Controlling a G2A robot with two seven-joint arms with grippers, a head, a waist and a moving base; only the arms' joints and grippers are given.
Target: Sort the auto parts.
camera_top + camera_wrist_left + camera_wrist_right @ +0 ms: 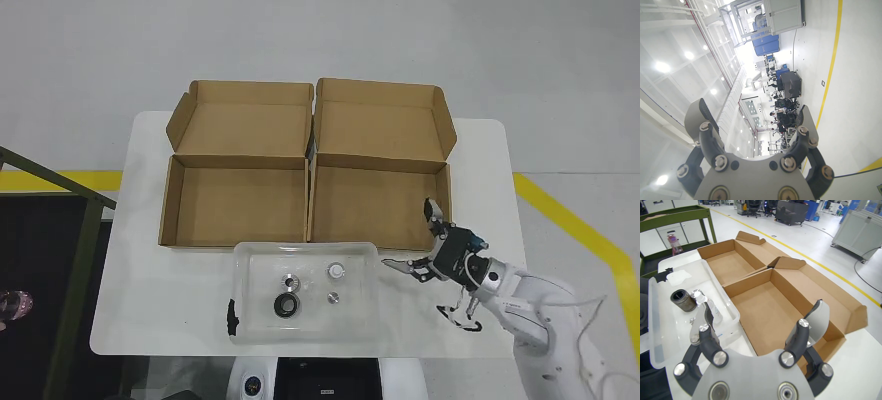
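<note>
Your right gripper hangs just beside the clear tray, fingers wide apart and empty; the left gripper likewise gapes empty. The linear bearing lies inside the tray, unsorted. Likely next: reach over the rim for a first pick.

Bright, even light pours down from the ceiling lamps, which flare into white blobs in the left wrist view. Glare glints off the clear tray and the white table. Soft shadows hug the boxes' inner walls. The yellow floor line bows with wide-angle distortion.
</note>
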